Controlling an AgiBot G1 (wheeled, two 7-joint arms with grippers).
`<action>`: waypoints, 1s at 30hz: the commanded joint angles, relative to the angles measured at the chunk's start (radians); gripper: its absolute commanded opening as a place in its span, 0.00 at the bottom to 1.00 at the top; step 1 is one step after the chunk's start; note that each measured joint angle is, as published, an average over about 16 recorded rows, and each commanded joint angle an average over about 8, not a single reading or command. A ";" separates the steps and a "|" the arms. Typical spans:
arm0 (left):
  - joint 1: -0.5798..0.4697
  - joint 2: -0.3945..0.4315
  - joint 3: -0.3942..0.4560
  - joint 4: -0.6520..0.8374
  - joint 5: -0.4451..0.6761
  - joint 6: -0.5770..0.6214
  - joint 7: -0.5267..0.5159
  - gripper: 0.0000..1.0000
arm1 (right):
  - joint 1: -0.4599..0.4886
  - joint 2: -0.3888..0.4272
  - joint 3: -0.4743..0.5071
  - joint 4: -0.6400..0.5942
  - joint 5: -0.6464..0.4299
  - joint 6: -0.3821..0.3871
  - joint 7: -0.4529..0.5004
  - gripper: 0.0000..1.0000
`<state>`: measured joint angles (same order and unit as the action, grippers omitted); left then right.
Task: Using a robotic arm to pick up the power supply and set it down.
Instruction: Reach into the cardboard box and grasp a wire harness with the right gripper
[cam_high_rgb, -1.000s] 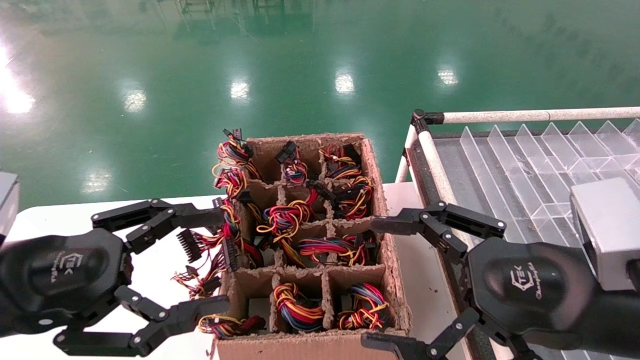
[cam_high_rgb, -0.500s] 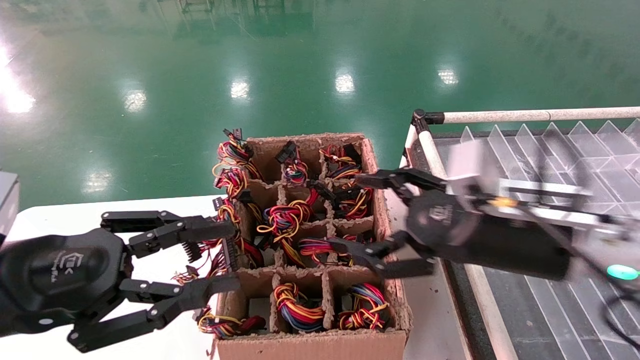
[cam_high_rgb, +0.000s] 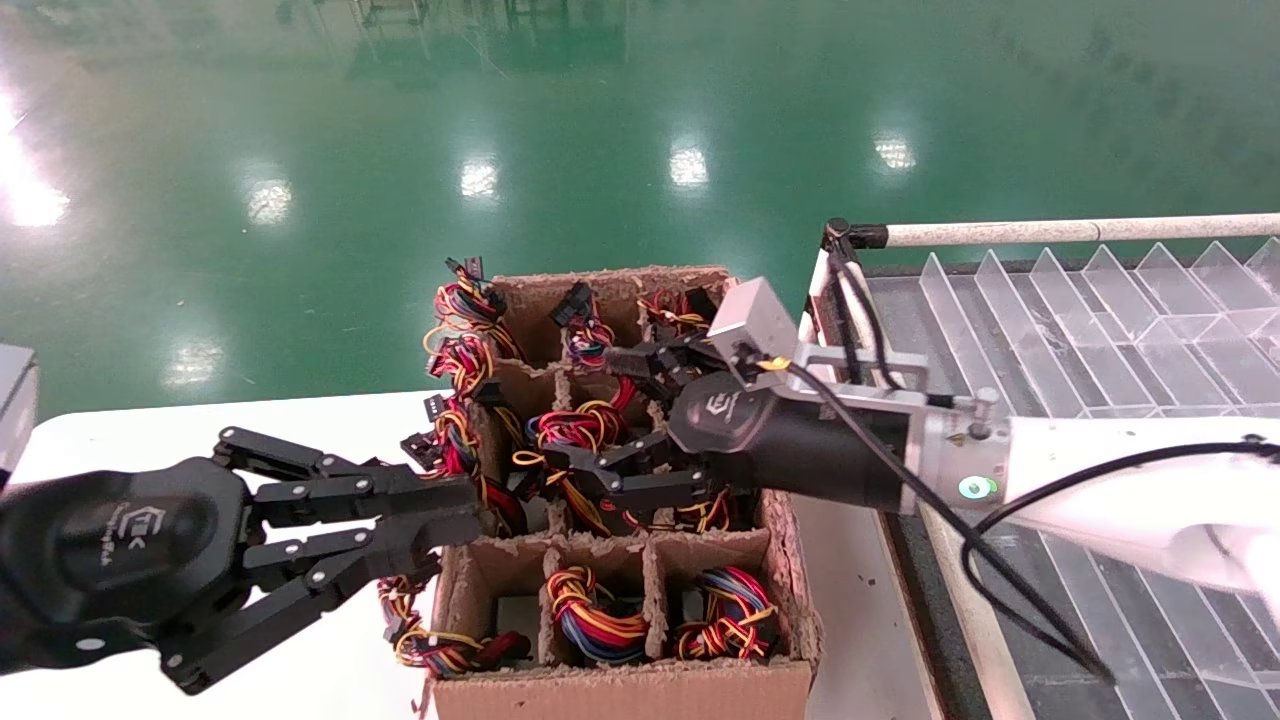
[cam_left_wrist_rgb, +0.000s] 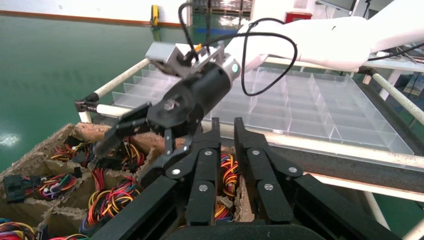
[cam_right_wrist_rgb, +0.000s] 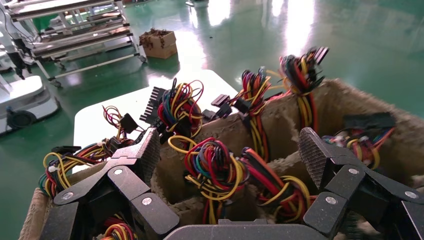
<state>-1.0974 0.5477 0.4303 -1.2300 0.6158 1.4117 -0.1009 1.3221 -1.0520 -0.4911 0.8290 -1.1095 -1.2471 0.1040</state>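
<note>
A brown carton (cam_high_rgb: 620, 695) with dividers holds several power supplies, each buried under its bundle of red, yellow and black wires. The white robotic arm (cam_high_rgb: 1120, 490) reaches in from the right. Its black right gripper (cam_high_rgb: 585, 410) is open over the carton's middle cell. In the right wrist view that gripper (cam_right_wrist_rgb: 230, 150) straddles the cell's wire bundle (cam_right_wrist_rgb: 210, 165) without touching it; the grey box below is hidden. My left gripper (cam_high_rgb: 450, 525) is nearly shut on empty air by the carton's left wall. The left wrist view shows cardboard and wires beyond its fingers (cam_left_wrist_rgb: 200, 165).
A clear plastic divider tray (cam_high_rgb: 1100, 310) lies on a rack to the right, edged by a white pipe rail (cam_high_rgb: 1050, 232). Loose connectors (cam_high_rgb: 420, 450) hang over the carton's left side onto the white table (cam_high_rgb: 100, 430).
The right gripper swung from beside the carton's right edge to above its middle cell, still open. The left gripper's fingers closed from wide open to nearly shut on empty air.
</note>
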 joint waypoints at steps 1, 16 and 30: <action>0.000 0.000 0.000 0.000 0.000 0.000 0.000 0.00 | 0.007 -0.022 -0.006 -0.037 -0.004 0.000 -0.014 0.03; 0.000 0.000 0.000 0.000 0.000 0.000 0.000 0.00 | 0.022 -0.063 -0.042 -0.122 -0.033 -0.052 -0.040 0.00; 0.000 0.000 0.000 0.000 0.000 0.000 0.000 0.00 | 0.007 -0.073 -0.040 -0.130 -0.046 -0.011 -0.070 0.00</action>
<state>-1.0974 0.5477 0.4303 -1.2300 0.6158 1.4117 -0.1009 1.3292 -1.1244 -0.5304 0.7003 -1.1522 -1.2617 0.0357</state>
